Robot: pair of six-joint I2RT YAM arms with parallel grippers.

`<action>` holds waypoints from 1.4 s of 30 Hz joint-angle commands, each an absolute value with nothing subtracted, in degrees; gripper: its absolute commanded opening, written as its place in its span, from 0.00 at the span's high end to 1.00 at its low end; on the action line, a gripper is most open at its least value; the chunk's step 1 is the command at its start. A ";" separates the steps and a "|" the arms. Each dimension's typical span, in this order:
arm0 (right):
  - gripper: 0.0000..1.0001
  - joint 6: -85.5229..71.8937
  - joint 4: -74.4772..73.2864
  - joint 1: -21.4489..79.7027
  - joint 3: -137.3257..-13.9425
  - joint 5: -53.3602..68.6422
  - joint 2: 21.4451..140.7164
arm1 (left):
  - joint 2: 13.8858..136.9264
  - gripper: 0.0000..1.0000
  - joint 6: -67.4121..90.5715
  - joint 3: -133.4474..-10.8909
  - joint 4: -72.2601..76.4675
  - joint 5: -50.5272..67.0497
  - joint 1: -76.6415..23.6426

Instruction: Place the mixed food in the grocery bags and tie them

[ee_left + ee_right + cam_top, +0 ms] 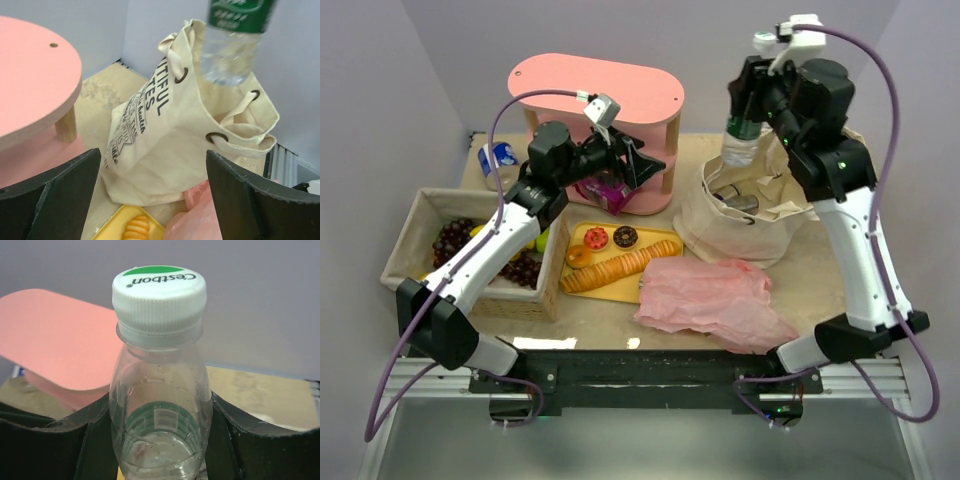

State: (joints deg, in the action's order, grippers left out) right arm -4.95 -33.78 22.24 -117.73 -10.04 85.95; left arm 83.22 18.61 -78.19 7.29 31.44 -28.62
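My right gripper (752, 105) is shut on a clear water bottle (740, 148) with a green label, held upright just above the open mouth of the beige canvas bag (735, 222). In the right wrist view the bottle (159, 390) with its white cap fills the gap between my black fingers (45, 440). The left wrist view shows the bottle (232, 45) hanging over the canvas bag (165, 145). My left gripper (645, 160) stands open and empty in front of the pink shelf, facing the bag. The pink plastic bag (715, 300) lies flat near the front.
A yellow tray (582, 238) holds a long bread and two donuts. A woven basket (410, 240) with grapes stands at the left. The pink two-tier shelf (595, 90) is at the back, a purple packet (610, 190) under it and a blue can (498, 158) to its left.
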 commanded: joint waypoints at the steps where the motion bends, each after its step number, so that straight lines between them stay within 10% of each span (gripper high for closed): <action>1: 0.78 -2.02 -37.26 18.90 -112.87 -24.32 80.69 | 81.47 0.08 14.85 -78.22 3.44 25.32 -28.30; 9: 0.75 -5.79 -36.73 18.63 -100.31 -30.67 76.64 | 82.27 0.07 16.52 -78.75 2.99 24.17 -28.30; 12: 0.55 -9.22 -37.88 18.63 -94.95 -31.81 76.29 | 82.18 0.07 16.52 -78.40 2.99 24.08 -28.30; 14: 0.17 -11.16 -38.06 18.63 -93.17 -32.69 76.11 | 81.91 0.07 16.35 -78.05 2.81 23.91 -28.30; 16: 0.02 -11.43 -38.41 18.63 -93.07 -33.40 76.20 | 82.09 0.07 15.73 -78.13 2.03 23.82 -28.30; 24: 0.08 -1.86 -24.18 19.51 -95.01 -10.86 71.90 | 82.00 0.06 16.43 -78.13 0.88 19.96 -27.86; 30: 0.10 0.71 -36.99 37.94 -107.39 -1.34 84.44 | 80.34 0.05 25.20 -77.43 -2.89 9.68 -23.13; 42: 0.11 -10.55 -45.35 40.52 -86.51 1.68 86.13 | 75.06 0.05 25.93 -73.92 -7.30 5.97 -16.52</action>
State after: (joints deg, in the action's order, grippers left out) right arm -7.57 -39.20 40.58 -91.57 3.79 85.78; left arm 76.66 25.96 -73.45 -7.11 6.13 -16.25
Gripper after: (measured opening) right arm 0.894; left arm 0.944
